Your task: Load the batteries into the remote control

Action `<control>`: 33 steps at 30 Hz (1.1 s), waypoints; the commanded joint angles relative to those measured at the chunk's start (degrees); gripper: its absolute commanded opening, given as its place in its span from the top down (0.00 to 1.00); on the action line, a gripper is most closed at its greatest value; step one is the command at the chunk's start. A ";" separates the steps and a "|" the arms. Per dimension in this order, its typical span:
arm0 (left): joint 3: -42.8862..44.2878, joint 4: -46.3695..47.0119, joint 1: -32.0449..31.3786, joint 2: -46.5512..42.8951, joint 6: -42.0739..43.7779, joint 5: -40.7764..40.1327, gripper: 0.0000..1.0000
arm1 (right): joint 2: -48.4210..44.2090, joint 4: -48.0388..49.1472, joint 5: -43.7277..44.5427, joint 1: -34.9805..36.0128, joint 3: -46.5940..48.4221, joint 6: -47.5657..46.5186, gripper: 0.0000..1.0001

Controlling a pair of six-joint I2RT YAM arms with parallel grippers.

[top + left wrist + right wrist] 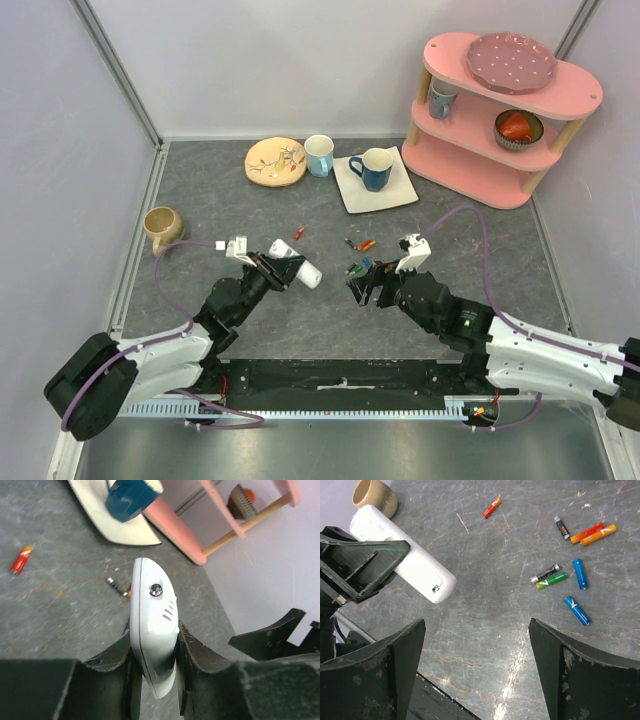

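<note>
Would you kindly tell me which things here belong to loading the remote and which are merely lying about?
For the job: remote, clamped in the left gripper; batteries, loose; right gripper, open.
Lying about: tan mug, patterned plate, pale cup, blue mug on square plate, pink shelf.

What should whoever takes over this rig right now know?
Left end effector: shut on the remote control.
Right end effector: open, empty, above the table beside the batteries.
Batteries: loose on the table in a cluster; one red-orange battery lies apart.
Done: remote control gripped.
Left: no battery picked up or seen in the remote control; the battery recess is not in view. All loading remains.
</note>
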 commanded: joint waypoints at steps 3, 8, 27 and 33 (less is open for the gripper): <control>-2.41 16.47 -4.55 5.66 5.29 -11.25 0.98 | 3.28 5.35 -3.83 -0.56 0.69 0.64 0.09; -2.15 28.15 -6.66 15.83 12.24 -13.91 0.98 | 6.62 5.52 -2.62 -0.73 1.22 2.12 0.10; 1.02 43.81 -8.69 32.57 16.38 -12.86 0.98 | 16.03 20.37 -18.42 -9.35 -3.79 6.27 0.23; -0.13 41.71 -8.77 25.10 9.28 -12.33 0.98 | 16.92 15.81 -21.67 -9.17 1.30 -5.94 0.03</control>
